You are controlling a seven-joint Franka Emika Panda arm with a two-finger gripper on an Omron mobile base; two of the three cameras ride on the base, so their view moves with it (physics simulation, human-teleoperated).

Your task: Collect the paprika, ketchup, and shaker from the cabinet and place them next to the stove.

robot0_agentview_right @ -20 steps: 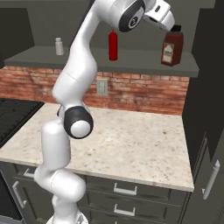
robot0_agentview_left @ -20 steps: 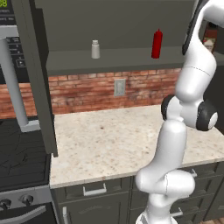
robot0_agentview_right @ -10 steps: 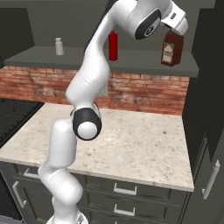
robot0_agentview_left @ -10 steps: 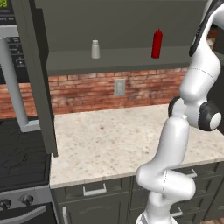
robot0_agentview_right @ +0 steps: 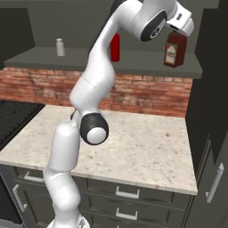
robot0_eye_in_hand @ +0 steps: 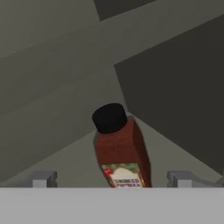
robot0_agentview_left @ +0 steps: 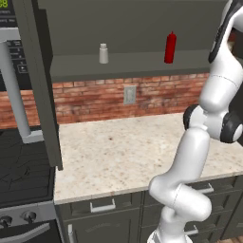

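Hand view is showing me the tool (robot0_eye_in_hand: 109, 179) spread wide, its tips flanking the paprika (robot0_eye_in_hand: 120, 151) without touching; label partly cut off. Paprika, ketchup (robot0_agentview_right: 115, 47) and shaker (robot0_agentview_right: 59, 46) are standing on the cabinet (robot0_agentview_right: 102, 62) shelf.

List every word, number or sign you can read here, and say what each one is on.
Paprika label: two lines of print under a small picture, too blurred to read.
Microwave display: green digits, cut off at the frame edge, unreadable.
Ketchup, shaker: no text visible.
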